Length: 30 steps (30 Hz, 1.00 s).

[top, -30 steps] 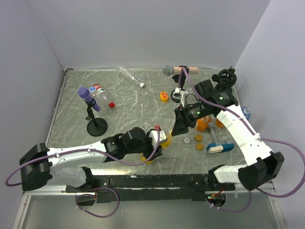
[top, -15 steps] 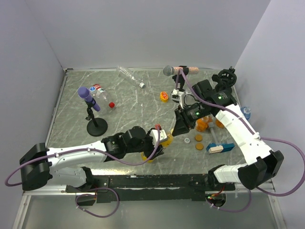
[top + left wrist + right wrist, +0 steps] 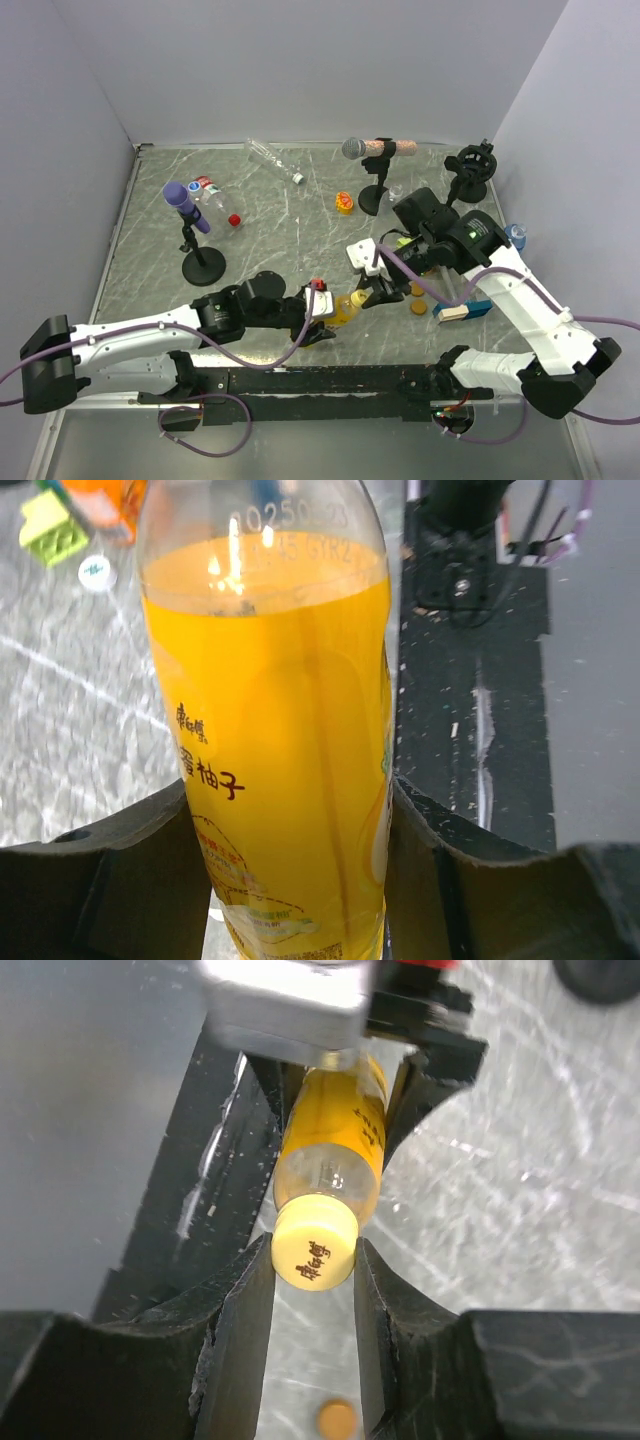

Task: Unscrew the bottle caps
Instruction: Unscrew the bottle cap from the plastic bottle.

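**A:** Top view: the bottle (image 3: 345, 306) is near the front edge of the bench (image 3: 270, 215), strung between both arms, long axis running left to right.

**B:** Neck end points at the right arm, so that arm should do the twisting, I'd say.

**A:** Left wrist: left jaws clamp the orange body, one on either side.

**B:** Right wrist: the cap (image 3: 313, 1250) faces the camera, and the right jaws are closed on it. The bottle runs straight away from them, lined up for a turn.

The juice bottle (image 3: 346, 305) is sitting near the table's (image 3: 280, 220) front edge, with the left gripper (image 3: 322, 312) wrapping its body and the right gripper (image 3: 373, 293) enclosing its cap (image 3: 313, 1248).
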Tool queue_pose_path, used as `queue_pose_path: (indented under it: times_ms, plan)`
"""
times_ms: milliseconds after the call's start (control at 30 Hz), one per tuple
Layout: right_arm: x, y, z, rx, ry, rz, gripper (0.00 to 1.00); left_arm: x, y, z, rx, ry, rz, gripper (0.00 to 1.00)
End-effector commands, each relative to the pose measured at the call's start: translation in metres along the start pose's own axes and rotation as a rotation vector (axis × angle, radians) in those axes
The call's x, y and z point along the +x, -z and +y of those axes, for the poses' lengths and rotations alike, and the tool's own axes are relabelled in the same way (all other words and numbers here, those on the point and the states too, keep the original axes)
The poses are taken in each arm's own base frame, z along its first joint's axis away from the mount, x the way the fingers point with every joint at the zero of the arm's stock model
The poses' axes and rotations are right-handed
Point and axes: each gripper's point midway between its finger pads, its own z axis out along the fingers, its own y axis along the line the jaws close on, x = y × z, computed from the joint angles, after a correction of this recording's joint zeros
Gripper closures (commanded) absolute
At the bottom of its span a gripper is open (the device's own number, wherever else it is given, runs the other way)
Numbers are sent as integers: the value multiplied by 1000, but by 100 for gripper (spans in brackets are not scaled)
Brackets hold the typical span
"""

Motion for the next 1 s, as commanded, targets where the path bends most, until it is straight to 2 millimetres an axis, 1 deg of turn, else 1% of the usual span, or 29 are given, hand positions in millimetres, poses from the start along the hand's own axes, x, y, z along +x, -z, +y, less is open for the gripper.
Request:
queue_pose_path:
  times_ms: [0,33,100,167,200,233,267,300,333,367,400,467,500,567,633,667,700,767,900,967]
  plan:
    - [-31,1,-7,-17,220,-61,93,-38,6,-7,43,-97,-151,93]
    - [-30,0,-9,-9,183,-58,91,-36,6,-6,36,-92,-152,93]
    - [-27,-5,-14,12,97,-59,86,-33,5,-5,27,-85,-150,93]
    - [-32,-3,-21,61,-12,-79,67,-31,4,-3,15,-74,-147,93]
    - [-35,-1,-22,74,-57,-85,55,-30,4,-2,8,-70,-144,93]
    - [-43,4,-22,83,-95,-101,39,-29,3,0,-3,-62,-137,93]
    - [-50,12,-24,100,-158,-131,27,-27,2,1,-8,-54,-127,93]
    - [-62,22,-23,98,-211,-182,20,-26,2,2,-13,-48,-122,93]
    - [-70,35,-20,93,-249,-224,16,-25,2,3,-19,-37,-118,93]
    - [-75,44,-21,98,-293,-253,13,-26,2,4,-28,-29,-118,93]
    - [-76,54,-24,119,-357,-275,12,-27,2,8,-48,-18,-123,93]
    - [-67,61,-27,150,-474,-281,12,-28,1,13,-81,6,-123,93]
    - [-57,61,-32,181,-557,-263,12,-30,1,18,-109,28,-126,93]
    - [-31,50,-33,211,-711,-213,13,-33,-1,24,-146,60,-131,94]
    - [-13,44,-34,252,-789,-179,12,-36,-4,30,-177,84,-140,94]
    - [-7,41,-33,263,-815,-162,12,-38,-5,33,-198,84,-144,94]
    - [-2,40,-34,274,-829,-144,12,-39,-8,34,-205,128,-148,94]
    - [4,39,-38,296,-853,-116,14,-41,-12,37,-217,137,-144,94]
    - [14,26,-41,269,-901,-46,24,-46,-22,40,-225,150,-132,94]
    - [19,21,-45,266,-918,-24,26,-48,-25,41,-225,149,-129,94]
